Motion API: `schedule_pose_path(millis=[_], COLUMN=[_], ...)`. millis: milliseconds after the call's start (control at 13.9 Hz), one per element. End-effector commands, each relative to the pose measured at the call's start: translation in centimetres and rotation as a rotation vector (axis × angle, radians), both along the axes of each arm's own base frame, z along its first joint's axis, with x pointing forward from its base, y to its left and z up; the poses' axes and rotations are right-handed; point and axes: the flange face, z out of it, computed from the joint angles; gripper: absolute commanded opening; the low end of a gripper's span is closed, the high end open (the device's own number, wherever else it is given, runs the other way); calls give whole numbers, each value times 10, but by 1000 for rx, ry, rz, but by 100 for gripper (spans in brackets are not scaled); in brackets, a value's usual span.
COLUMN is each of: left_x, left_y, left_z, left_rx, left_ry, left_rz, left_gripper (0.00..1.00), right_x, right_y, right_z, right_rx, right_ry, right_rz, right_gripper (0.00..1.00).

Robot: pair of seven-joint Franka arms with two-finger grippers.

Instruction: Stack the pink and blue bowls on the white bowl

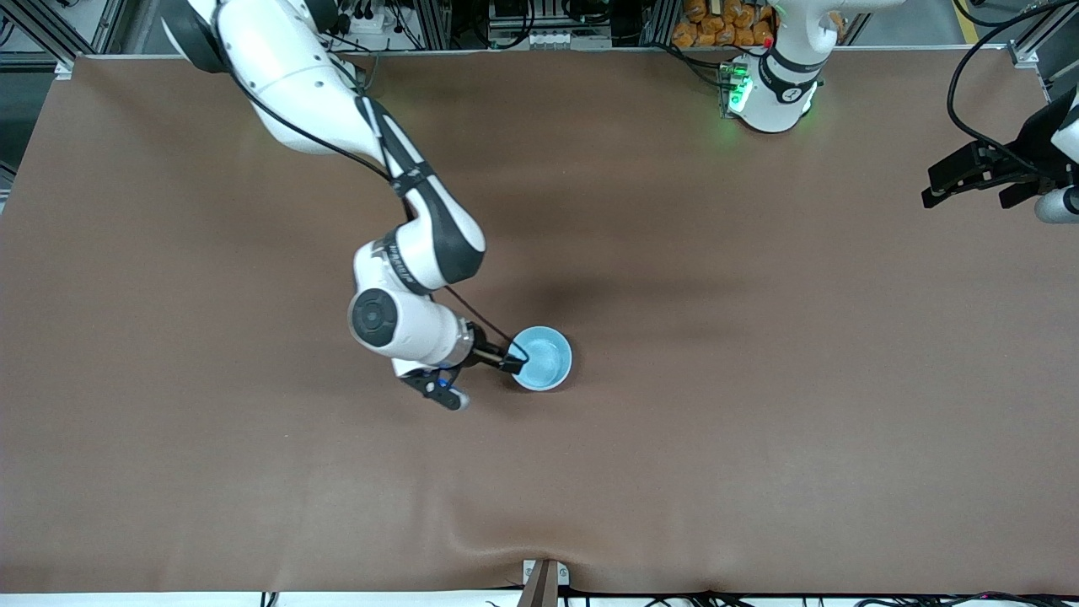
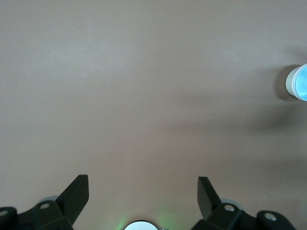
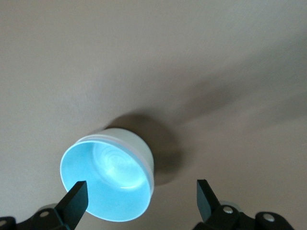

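Observation:
The light blue bowl [image 1: 546, 356] stands near the table's middle. In the right wrist view its blue inside [image 3: 105, 182] sits within a white outer wall, the white bowl [image 3: 144, 151]. No pink bowl shows. My right gripper [image 1: 514, 364] is open at the bowl's rim on the right arm's side. In its wrist view the gripper [image 3: 141, 199] has one finger over the bowl's inside and the other over the bare table. My left gripper [image 1: 969, 198] is open and empty, waiting over the left arm's end of the table, with the bowl stack [image 2: 297, 82] far off in its view.
The brown table cover [image 1: 759, 421] bears nothing else. The left arm's base [image 1: 771, 93] with a green light stands at the table's edge farthest from the front camera. A small bracket [image 1: 544, 582] sits at the edge nearest that camera.

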Motion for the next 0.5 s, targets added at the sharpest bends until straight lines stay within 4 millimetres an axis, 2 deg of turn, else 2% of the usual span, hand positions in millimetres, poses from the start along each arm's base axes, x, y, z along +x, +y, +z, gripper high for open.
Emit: schedule_pose_path(millis=[0,72,144,288,432], left_x=[-19,-23,-25,-20,-21], left_y=[-2,-2,-2,-2,-4], left_z=[0,-2,-3,-1,0], left_rx=[-12,-13,-14,-13,-11], left_ry=[0,-9,-13,-23,-21], left_rz=[4,5,6,4,0], left_gripper=[100,100,100,100,100], right_x=[17,21,22,14,4], right_y=[-70,-100,-128,-182,-232], right_z=[60,80,92,121,137], right_rx=[-25,-39,-68,-91,-90], right_ry=[-1,-20,-47,-88,-96], right_rz=[74,131,193,280,330], right_gripper=[100,100,100,100,100])
